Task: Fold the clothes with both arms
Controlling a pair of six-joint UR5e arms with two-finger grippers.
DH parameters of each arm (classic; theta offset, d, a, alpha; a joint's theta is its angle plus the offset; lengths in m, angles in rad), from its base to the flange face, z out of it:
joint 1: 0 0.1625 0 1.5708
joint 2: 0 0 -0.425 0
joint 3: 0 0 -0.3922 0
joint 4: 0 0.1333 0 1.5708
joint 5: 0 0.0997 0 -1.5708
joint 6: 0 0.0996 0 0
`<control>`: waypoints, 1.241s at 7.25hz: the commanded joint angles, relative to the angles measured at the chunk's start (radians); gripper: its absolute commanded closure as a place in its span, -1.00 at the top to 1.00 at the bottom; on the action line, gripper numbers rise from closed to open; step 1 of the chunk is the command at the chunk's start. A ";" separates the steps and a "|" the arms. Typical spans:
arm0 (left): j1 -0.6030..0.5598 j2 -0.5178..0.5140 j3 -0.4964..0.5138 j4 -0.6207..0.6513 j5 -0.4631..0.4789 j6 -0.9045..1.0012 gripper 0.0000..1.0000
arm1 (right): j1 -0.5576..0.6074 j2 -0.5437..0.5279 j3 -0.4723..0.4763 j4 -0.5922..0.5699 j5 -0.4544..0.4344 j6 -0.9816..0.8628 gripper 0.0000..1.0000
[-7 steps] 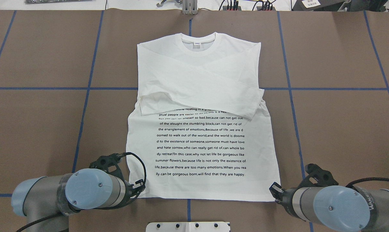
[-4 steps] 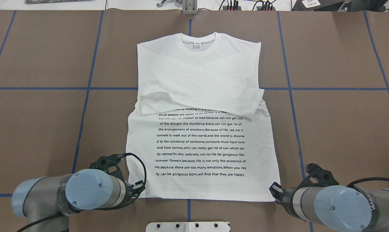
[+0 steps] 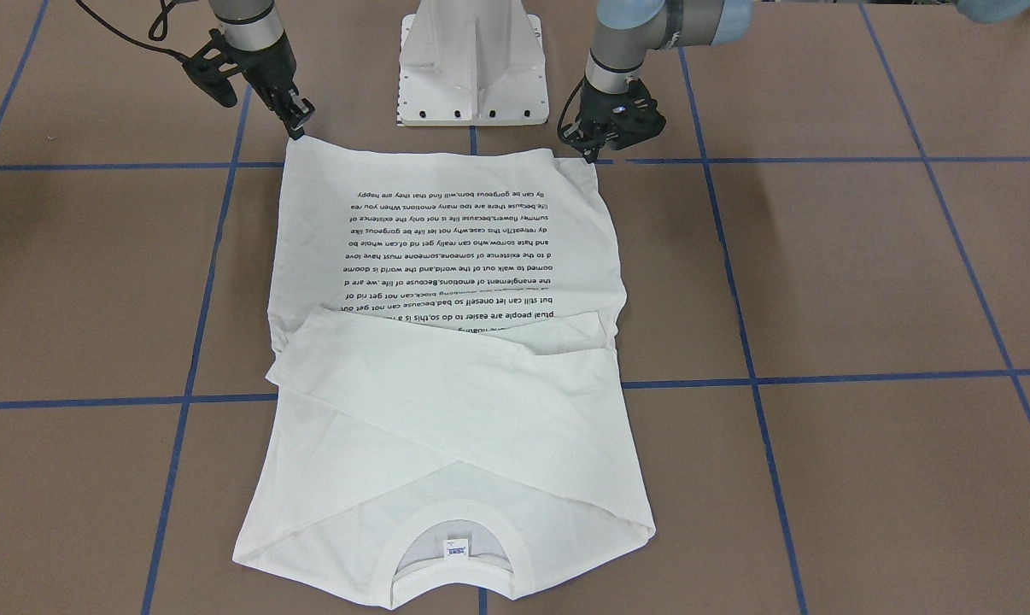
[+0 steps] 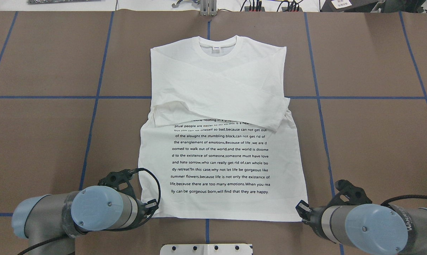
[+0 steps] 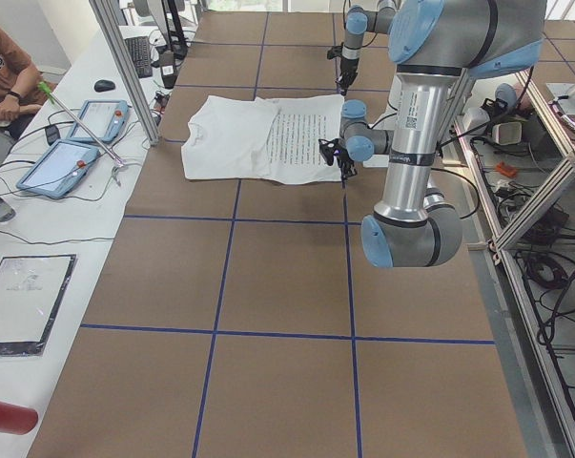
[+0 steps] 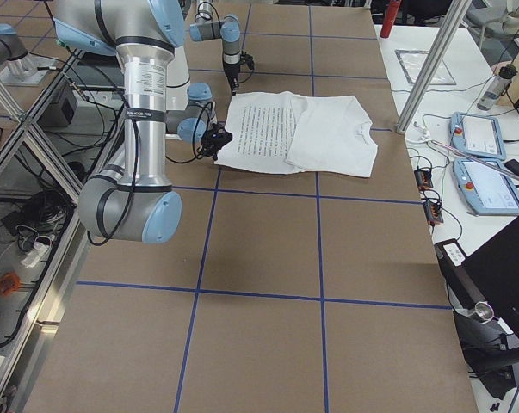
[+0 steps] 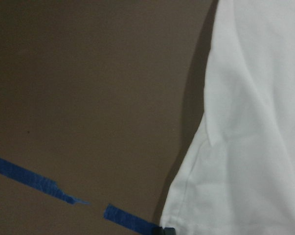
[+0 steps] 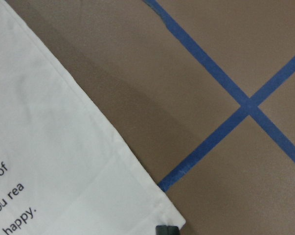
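Note:
The white long-sleeved T-shirt [image 4: 217, 159] lies flat on the brown table, text side up, collar [image 4: 218, 47] at the far end. Both sleeves are folded across the chest [image 3: 447, 401]. My left gripper [image 4: 153, 206] sits at the hem's near left corner [image 7: 186, 205], and in the front view its fingers [image 3: 594, 155] come together on that corner. At the near right corner [image 8: 162, 215] is my right gripper [image 4: 300, 209], its fingers [image 3: 297, 130] likewise drawn to a point on the cloth. In each wrist view two dark tips show, pressed together, at the bottom edge.
The white pedestal base [image 3: 472, 68] stands between the arms, just in front of the hem. Blue tape lines [image 4: 96, 95] grid the table. A side table with tablets [image 5: 72, 143] and a seated person [image 5: 1, 67] lies beyond the collar end.
Almost nothing differs. The left arm has shifted a hair toward the near edge. The shirt and the right arm have not moved.

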 commanded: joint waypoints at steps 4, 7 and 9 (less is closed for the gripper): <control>0.000 0.095 -0.133 0.000 -0.001 0.024 -1.00 | -0.023 -0.005 0.001 -0.002 0.021 0.000 -1.00; 0.015 0.092 -0.211 -0.003 -0.047 -0.030 -1.00 | -0.081 -0.072 0.059 -0.002 0.020 0.001 -1.00; 0.019 0.083 -0.316 -0.005 -0.047 -0.079 -1.00 | -0.092 -0.142 0.149 0.000 0.020 0.001 -1.00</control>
